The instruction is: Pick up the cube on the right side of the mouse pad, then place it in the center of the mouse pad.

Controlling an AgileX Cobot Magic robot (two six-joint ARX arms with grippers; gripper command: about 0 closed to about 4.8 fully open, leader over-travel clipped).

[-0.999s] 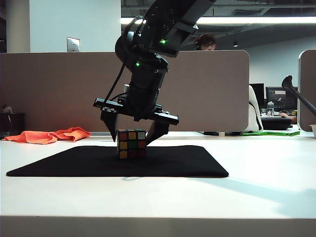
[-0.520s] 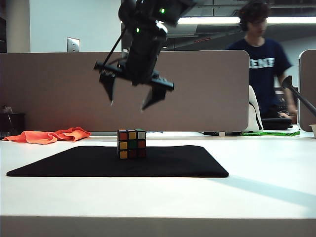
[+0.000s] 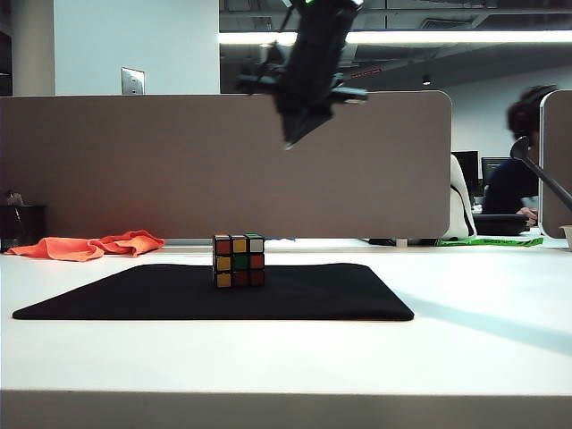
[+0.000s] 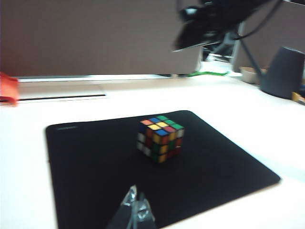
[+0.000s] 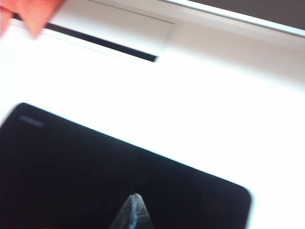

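Cube (image 3: 239,260) upright on the pad (image 3: 331,295), roughly at its middle, one face square to the exterior camera; also plain in the left wrist view, cube (image 4: 160,139) resting near the centre of the pad (image 4: 86,167). Nothing touching it. Right gripper (image 3: 293,134) high above the table, well apart from the cube and a little to its right in the exterior view, fingers pressed together to a single tip and empty; in the right wrist view only that clenched tip (image 5: 133,210) over a corner of the pad (image 5: 71,171), no cube in sight. Left gripper (image 4: 136,214) also high above the table, fingers likewise drawn together on nothing, cube just beyond and ahead of them. Orange cloth (image 3: 89,244) off to the left at the back of the table, clear of everything. Judged from how things lie: placement looks done, cube already in the centre. No long axis to mind on a cube, any pair of opposite faces as good as another. If a regrasp were wanted, straight down and slightly leftward from the right fingers, which would first need to part; left gripper nearer in height, yet parked.
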